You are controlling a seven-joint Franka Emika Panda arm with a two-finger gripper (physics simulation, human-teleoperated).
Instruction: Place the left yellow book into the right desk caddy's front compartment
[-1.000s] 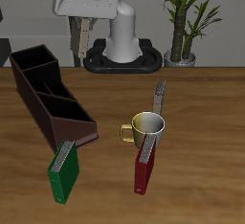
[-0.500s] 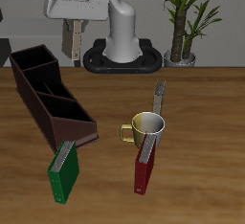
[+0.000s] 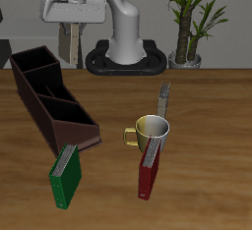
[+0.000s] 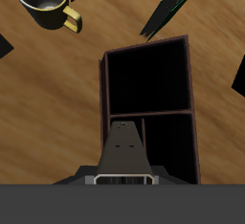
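Observation:
My gripper (image 3: 71,26) is shut on the left yellow book (image 3: 70,47), a pale tan hardcover that hangs upright below the fingers, high above the table. The right desk caddy (image 3: 51,98), a long dark maroon box with several compartments, lies below and nearer the table's front edge. In the wrist view the book (image 4: 125,149) shows edge-on over the caddy (image 4: 145,111), with two open compartments beyond it. The fingers show on either side of the book there.
A yellow-olive mug (image 3: 151,129) stands mid-table, with a slim olive-grey book (image 3: 164,98) behind it and a red book (image 3: 149,170) in front. A green book (image 3: 65,175) leans at the caddy's near end. The robot base (image 3: 128,49) and a plant (image 3: 192,23) stand at the back.
My gripper has carried the book sideways, away from the robot base and over the caddy's far end; most of the move was in the earlier half second. Nothing else moved.

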